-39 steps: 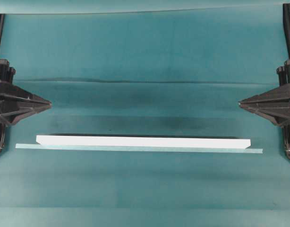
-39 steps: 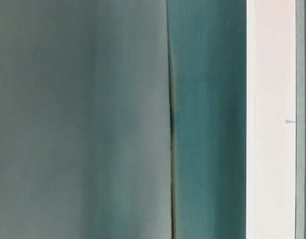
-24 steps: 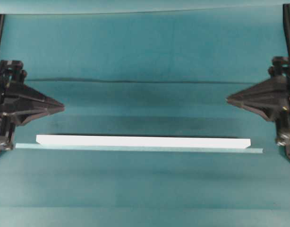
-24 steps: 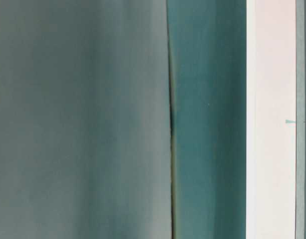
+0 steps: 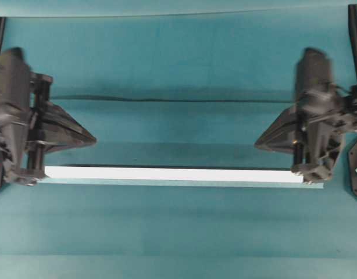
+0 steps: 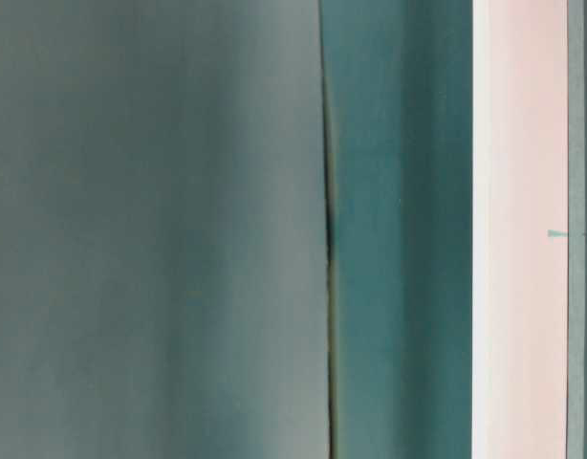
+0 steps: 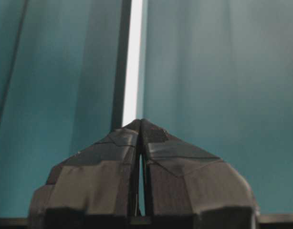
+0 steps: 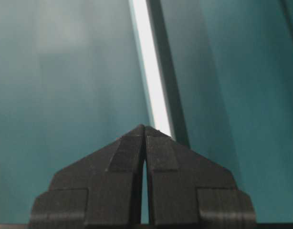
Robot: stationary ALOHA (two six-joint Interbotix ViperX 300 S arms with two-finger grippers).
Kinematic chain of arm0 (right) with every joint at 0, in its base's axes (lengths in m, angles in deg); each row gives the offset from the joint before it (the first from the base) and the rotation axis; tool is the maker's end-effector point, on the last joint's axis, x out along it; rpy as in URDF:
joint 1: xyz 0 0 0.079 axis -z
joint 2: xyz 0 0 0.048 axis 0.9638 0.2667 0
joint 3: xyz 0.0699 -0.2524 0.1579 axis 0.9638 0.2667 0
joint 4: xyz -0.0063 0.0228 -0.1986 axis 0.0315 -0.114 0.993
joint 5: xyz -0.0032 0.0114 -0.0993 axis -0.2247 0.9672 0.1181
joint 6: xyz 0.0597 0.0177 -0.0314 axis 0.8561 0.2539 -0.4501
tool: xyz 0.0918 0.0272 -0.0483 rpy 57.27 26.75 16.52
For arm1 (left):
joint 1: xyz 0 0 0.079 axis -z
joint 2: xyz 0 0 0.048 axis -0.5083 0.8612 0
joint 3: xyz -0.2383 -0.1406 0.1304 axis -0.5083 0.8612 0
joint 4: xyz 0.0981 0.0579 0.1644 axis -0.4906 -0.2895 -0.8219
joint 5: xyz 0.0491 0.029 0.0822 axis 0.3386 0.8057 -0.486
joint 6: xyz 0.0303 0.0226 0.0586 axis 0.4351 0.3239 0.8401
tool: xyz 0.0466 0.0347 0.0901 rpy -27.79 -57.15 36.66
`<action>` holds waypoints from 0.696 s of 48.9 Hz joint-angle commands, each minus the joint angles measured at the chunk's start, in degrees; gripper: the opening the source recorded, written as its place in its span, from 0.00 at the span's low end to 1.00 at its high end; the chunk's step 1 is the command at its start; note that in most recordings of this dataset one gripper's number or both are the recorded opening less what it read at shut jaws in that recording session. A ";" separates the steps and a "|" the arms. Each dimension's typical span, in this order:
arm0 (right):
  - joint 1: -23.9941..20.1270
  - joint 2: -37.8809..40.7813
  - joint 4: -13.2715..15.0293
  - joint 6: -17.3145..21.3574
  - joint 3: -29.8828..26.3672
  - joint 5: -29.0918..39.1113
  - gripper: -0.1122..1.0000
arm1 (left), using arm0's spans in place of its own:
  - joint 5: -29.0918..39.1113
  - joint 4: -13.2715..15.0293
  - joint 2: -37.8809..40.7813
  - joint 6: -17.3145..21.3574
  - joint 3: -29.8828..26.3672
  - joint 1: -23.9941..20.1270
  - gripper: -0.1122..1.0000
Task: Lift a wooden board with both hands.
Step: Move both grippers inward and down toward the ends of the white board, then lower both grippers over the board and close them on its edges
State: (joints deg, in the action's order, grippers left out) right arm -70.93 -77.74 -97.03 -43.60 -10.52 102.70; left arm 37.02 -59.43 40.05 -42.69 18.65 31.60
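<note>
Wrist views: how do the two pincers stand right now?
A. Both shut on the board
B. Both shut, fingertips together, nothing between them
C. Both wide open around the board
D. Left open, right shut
B. The left pincer and right pincer each show fingertips meeting, with the wooden board lying beyond them, ungripped.

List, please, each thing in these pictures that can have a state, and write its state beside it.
wooden board: lying flat on the teal cloth, not gripped.
left claw: shut, empty, tip pointing inward, behind the board's left end.
right claw: shut, empty, tip pointing inward, behind the board's right end.
teal cloth: spread out, with creases.
</note>
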 commanded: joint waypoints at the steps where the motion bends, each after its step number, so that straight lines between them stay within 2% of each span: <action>1: -0.09 3.43 -0.18 0.18 -3.43 4.04 0.11 | 5.27 -0.09 3.08 0.00 -3.69 0.09 0.09; 7: -0.18 8.44 0.26 0.18 -7.29 10.28 0.11 | 11.51 -0.09 7.12 -0.09 -6.33 0.09 0.09; 15: -0.88 13.97 2.37 -0.26 -11.78 17.05 0.11 | 16.61 -0.09 11.87 0.79 -10.02 0.18 0.09; 23: -2.46 18.72 3.96 -2.46 -14.41 19.34 0.11 | 17.23 -0.35 14.68 2.20 -10.72 0.09 0.09; 34: -3.08 21.62 3.96 -3.52 -15.03 18.98 0.12 | 15.64 -0.35 16.44 4.13 -10.11 0.09 0.09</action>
State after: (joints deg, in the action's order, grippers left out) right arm -73.74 -56.91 -93.16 -46.42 -24.93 121.86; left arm 53.54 -59.60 56.48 -38.91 9.16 31.69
